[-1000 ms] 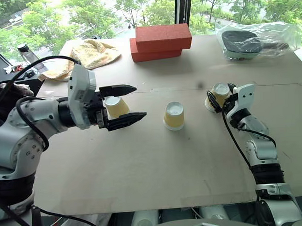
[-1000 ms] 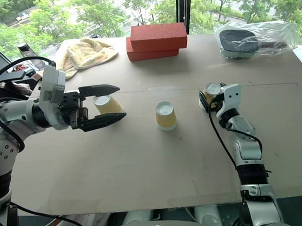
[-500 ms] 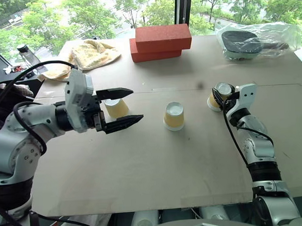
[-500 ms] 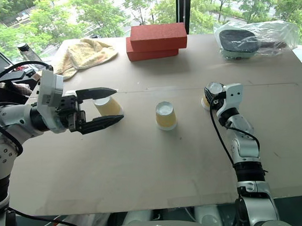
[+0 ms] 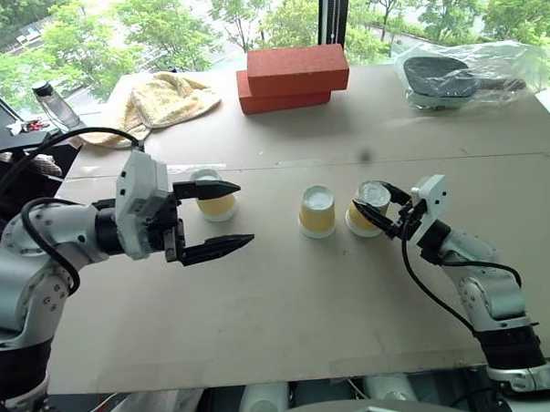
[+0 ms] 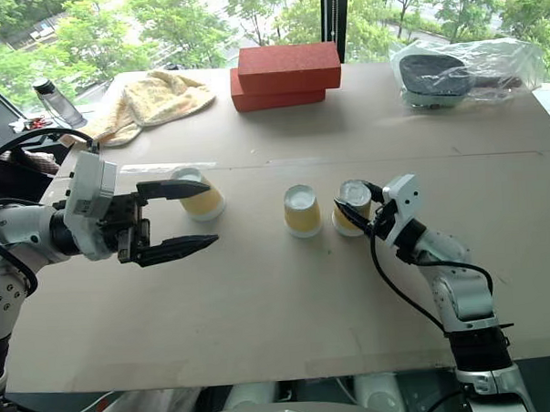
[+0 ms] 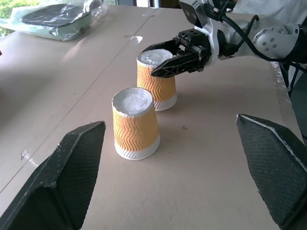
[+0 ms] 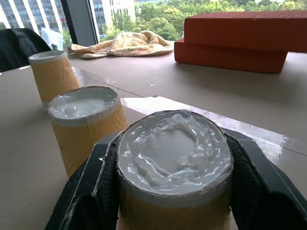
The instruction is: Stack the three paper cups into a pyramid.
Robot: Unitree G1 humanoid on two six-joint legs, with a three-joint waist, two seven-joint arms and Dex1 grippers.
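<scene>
Left eye view | right gripper (image 5: 374,210) clamped on right cup (image 5: 367,208) beside middle cup (image 5: 317,211) | left gripper (image 5: 222,213) spread wide, empty

Left gripper (image 5: 210,218) level above desk (image 5: 261,307), pointing right, fingers (image 5: 217,249) spread wide, nothing between them. Right gripper (image 5: 374,206) reaching in low from right, angled left, fingers clamped around upper part of an upside-down paper cup (image 5: 367,209).

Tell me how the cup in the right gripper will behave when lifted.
The cup looks like thin ribbed paper, so probably light and easily crushed. The right gripper pinches near its narrow upturned base, where the taper might let it slip. It stands close to the middle cup, so a nudge is likely.
</scene>
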